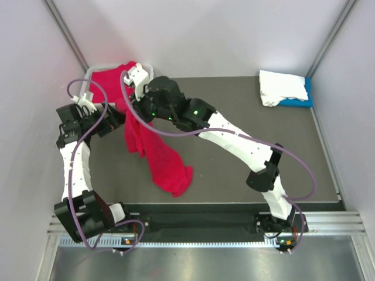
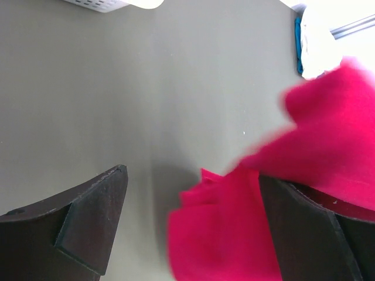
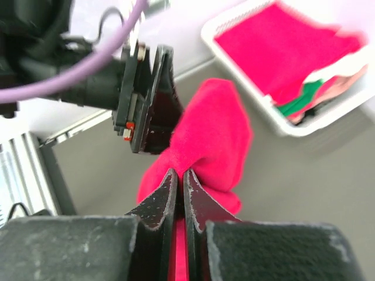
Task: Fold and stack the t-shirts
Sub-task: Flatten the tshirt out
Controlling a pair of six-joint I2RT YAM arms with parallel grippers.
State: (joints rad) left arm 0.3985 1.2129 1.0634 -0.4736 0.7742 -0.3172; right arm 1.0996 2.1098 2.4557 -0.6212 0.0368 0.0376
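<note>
Red t-shirt [image 1: 167,167] hangs bunched from the right gripper [image 3: 180,172]. Its upper part is lifted near the tub [image 3: 275,117] and its lower end trails onto the worktop [image 1: 234,152], left of centre. The right gripper is clenched on a fold of the red cloth, jaws pressed together with fabric pinched between them. Just beside it, the left gripper [image 2: 192,174] is released, jaws wide apart. Red cloth drapes over one of its fingers [image 2: 304,234] and partly into the gap, nothing pinched. The tub holds more red shirts plus green and pale items. At the far right corner, well apart, a white shirt [image 1: 283,88] lies on a blue shirt [image 1: 296,103].

Step in hand, my read: get a second grip so the shirt can be spread flat for folding. To do it well:
- The left gripper takes a single edge, hem or shoulder, not the wad (cannot tell which layer lies in the gap, the cloth is blurred in the left wrist view).
- It closes only once the cloth sits deep between the pads.
- The two grippers then draw apart sideways until the bunch goes taut, and lower it onto the worktop away from the tub.

Risks: grabbing doubled layers leaves a twist, and the trailing end may fold under if dragged.
</note>
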